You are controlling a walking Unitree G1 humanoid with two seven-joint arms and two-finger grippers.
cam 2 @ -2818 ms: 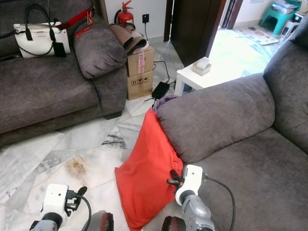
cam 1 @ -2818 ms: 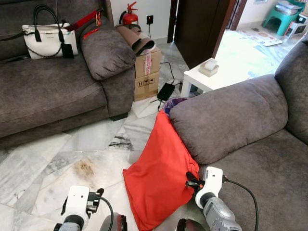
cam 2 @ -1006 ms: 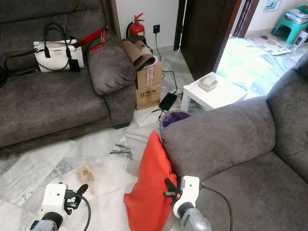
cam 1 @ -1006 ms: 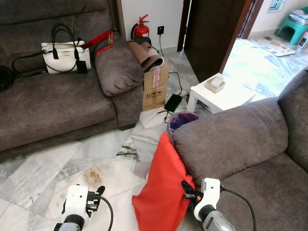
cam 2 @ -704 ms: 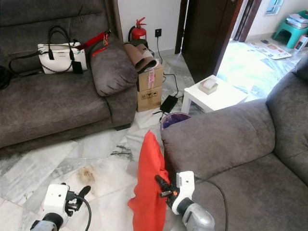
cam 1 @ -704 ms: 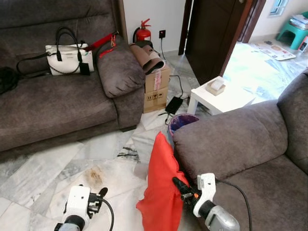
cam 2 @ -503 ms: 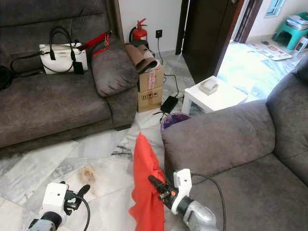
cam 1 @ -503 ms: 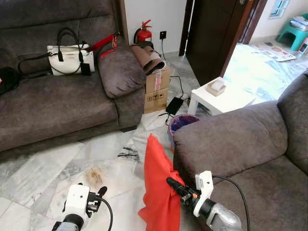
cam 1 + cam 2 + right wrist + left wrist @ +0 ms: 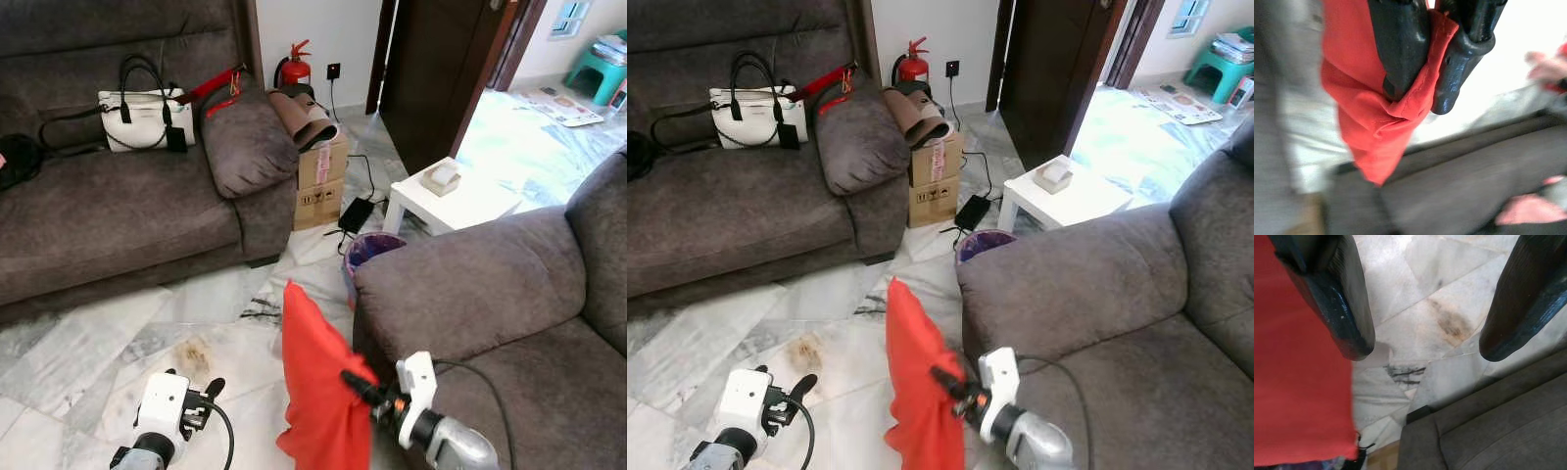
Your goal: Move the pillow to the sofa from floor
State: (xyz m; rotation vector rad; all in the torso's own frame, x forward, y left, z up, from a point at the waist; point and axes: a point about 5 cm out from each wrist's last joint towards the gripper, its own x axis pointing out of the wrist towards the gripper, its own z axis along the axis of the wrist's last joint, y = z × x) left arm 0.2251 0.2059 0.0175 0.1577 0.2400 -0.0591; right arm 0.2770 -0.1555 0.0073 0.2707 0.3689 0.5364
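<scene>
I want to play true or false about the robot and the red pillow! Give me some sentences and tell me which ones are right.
1. The right gripper pinches the red pillow. True.
2. The left gripper holds the pillow too. False: its fingers are open, with bare floor between them.
3. A white handbag sits on the far sofa. True.
4. The fire extinguisher lies on the white side table. False: it stands on the floor by the wall, behind the cardboard box.
5. The pillow already lies on the near sofa's seat. False: it hangs beside that sofa's arm, over the floor.
</scene>
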